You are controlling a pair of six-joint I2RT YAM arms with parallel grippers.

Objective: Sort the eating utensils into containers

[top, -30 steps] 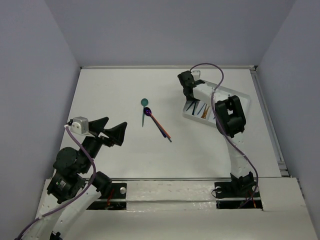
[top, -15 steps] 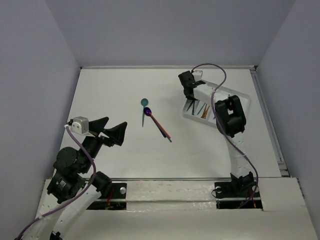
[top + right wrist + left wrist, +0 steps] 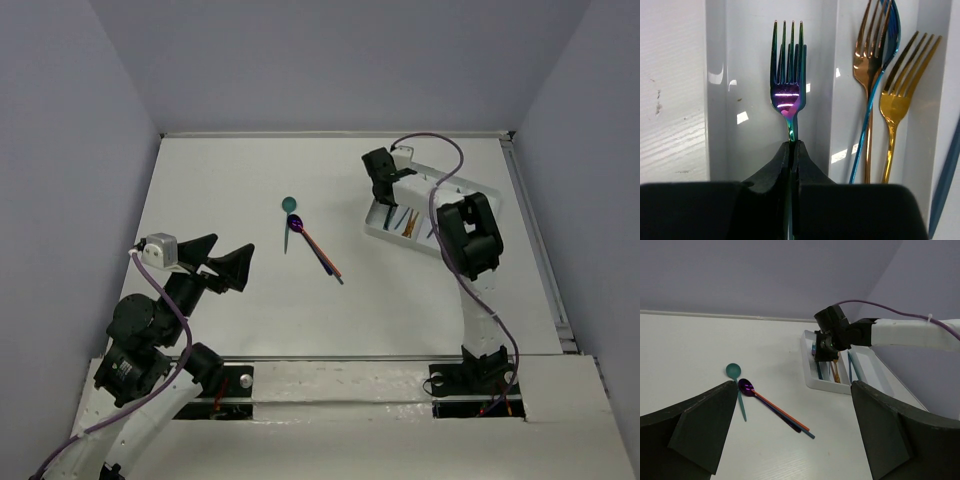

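My right gripper (image 3: 791, 145) is shut on the handle of a purple-teal fork (image 3: 788, 95), held tines forward over the leftmost compartment of the white tray (image 3: 715, 75). The tray (image 3: 475, 190) sits at the far right, under the right gripper (image 3: 383, 188). Two gold forks (image 3: 895, 100) and a blue utensil (image 3: 875, 100) lie in the adjoining compartment. A teal spoon (image 3: 289, 212), a purple spoon (image 3: 746, 386) and slim orange and blue utensils (image 3: 325, 255) lie mid-table. My left gripper (image 3: 795, 440) is open and empty, near the front left (image 3: 225, 262).
A purple cable (image 3: 430, 150) loops over the right arm above the tray. The table's back wall (image 3: 330, 133) runs just behind the tray. The right arm's elbow (image 3: 468, 235) hangs over the tray's near end.
My right gripper has shifted slightly right over the tray, still holding the fork. The left arm has not moved.
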